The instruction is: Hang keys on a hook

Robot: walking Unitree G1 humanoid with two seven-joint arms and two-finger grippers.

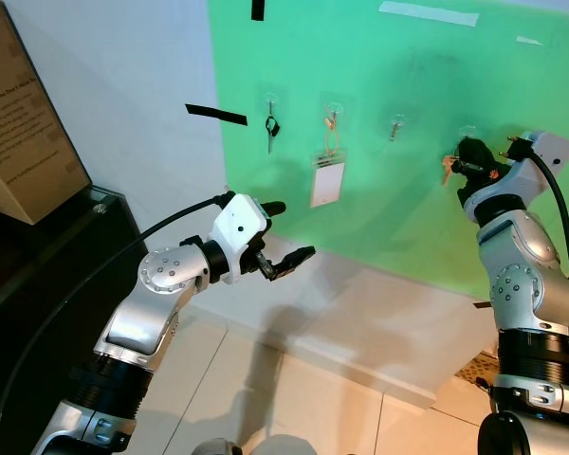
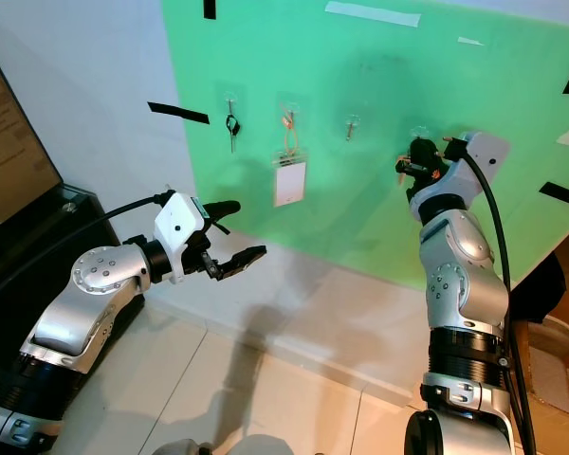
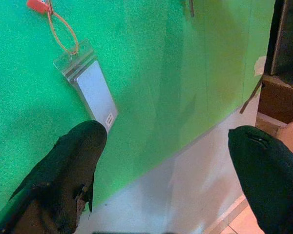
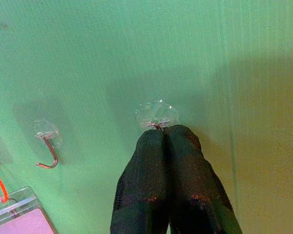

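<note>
A green board [image 1: 408, 85] on the wall carries a row of clear stick-on hooks. My right gripper [image 1: 467, 156] is raised to the rightmost hook [image 4: 156, 114], its fingers [image 4: 158, 195] pressed shut with their tips touching the hook's base. A small brass key [image 1: 446, 171] dangles just beside the fingertips. The neighbouring hook [image 4: 46, 146] is bare. Further left hang a white badge [image 1: 327, 180] on an orange loop and a black key [image 1: 271, 128]. My left gripper [image 1: 292, 229] is open in the air below the badge, holding nothing.
A dark cabinet [image 1: 47, 256] with a brown cardboard box on it stands at the left. Black tape strips [image 1: 215, 115] are stuck on the green board and across its edge. Tiled floor [image 1: 294, 398] lies below, and brown furniture [image 3: 283, 97] stands past the board's right end.
</note>
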